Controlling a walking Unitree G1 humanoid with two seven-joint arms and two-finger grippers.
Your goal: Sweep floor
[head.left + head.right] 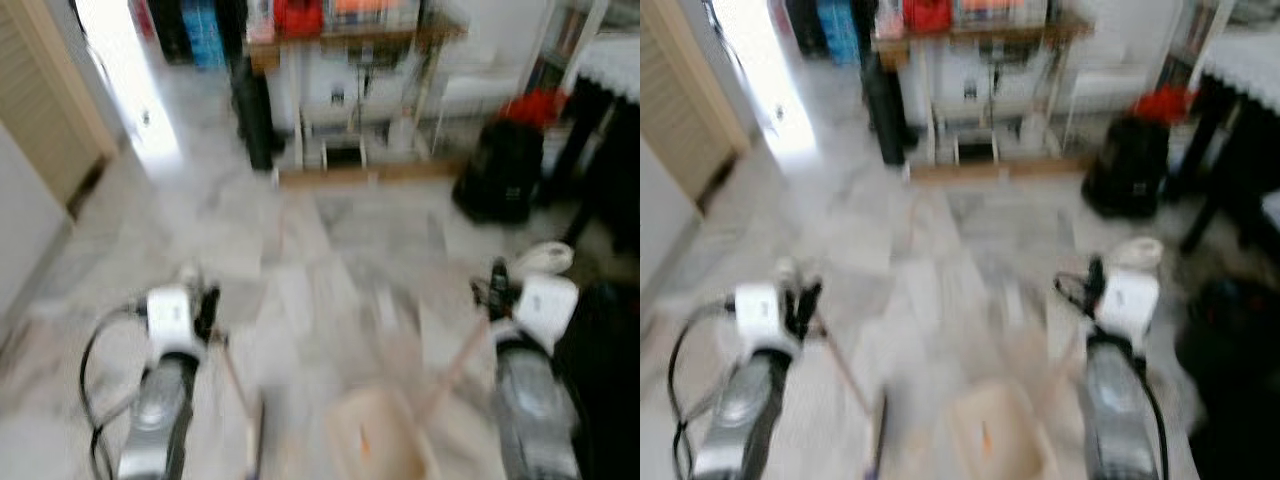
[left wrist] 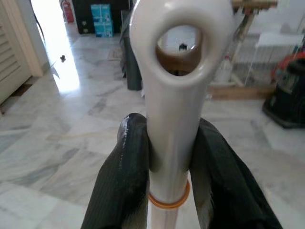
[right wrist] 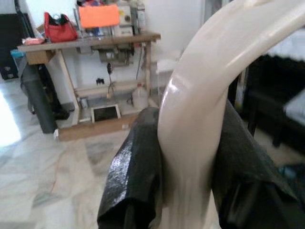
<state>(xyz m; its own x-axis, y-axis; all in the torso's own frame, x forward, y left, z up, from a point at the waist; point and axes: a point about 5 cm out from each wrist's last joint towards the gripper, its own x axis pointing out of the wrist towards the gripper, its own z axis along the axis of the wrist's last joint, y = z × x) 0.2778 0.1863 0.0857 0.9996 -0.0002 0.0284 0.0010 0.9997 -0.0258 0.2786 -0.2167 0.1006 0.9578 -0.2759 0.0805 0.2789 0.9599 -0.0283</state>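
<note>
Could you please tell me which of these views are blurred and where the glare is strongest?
Both eye views are motion-blurred, smearing the dustpan and the wooden table; both wrist views are sharp on the left gripper gripping the broom handle and the right gripper gripping the dustpan handle; glare burns out the doorway floor.

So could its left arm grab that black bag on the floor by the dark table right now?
Probably not. The left gripper is shut on the broom handle, so it has no free grasp, and the black bag lies well ahead on the robot's right, across open marble floor.
</note>
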